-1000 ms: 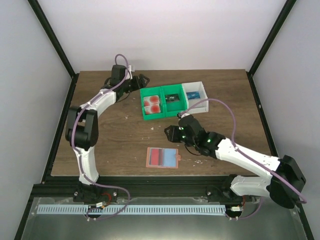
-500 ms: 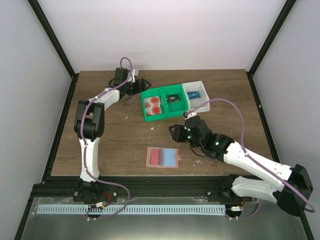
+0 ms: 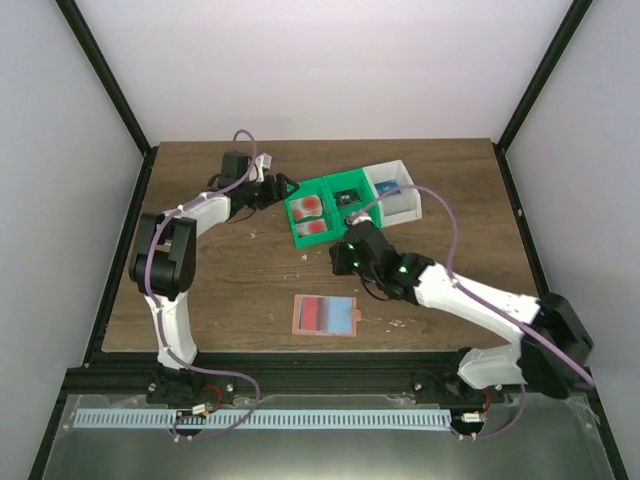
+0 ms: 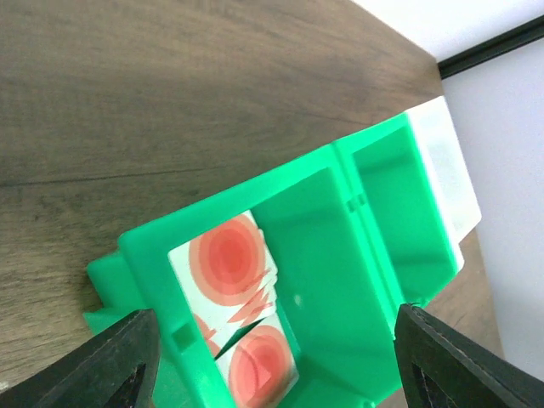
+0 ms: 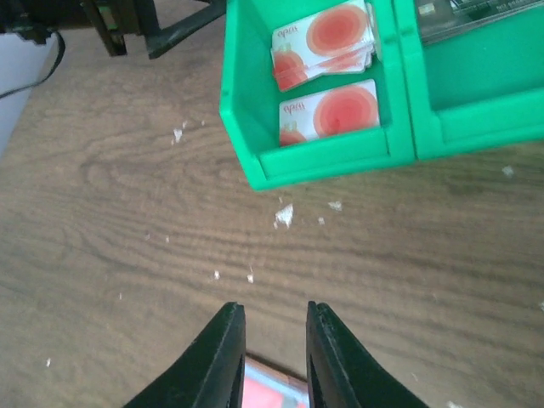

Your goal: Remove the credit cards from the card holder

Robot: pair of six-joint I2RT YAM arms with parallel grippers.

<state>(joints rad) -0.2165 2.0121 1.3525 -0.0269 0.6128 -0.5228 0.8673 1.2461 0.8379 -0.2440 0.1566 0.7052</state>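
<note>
Green bin (image 3: pixel 345 228) walls frame the credit cards (image 3: pixel 308 214), which lie in its left compartment. My left arm reaches far back across the table (image 3: pixel 220 290), elbow folded. My left claw (image 3: pixel 283 188) is spread wide and holds nothing, right at the bin's left edge. My right arm stretches forward and leftward, well above the wood. My right claw (image 3: pixel 338 262) hangs just in front of the bin, its fingers (image 5: pixel 223 357) narrowed to a slim gap around nothing. The card holder (image 3: pixel 325 315) lies open and flat near the front edge, apart from both claws.
</note>
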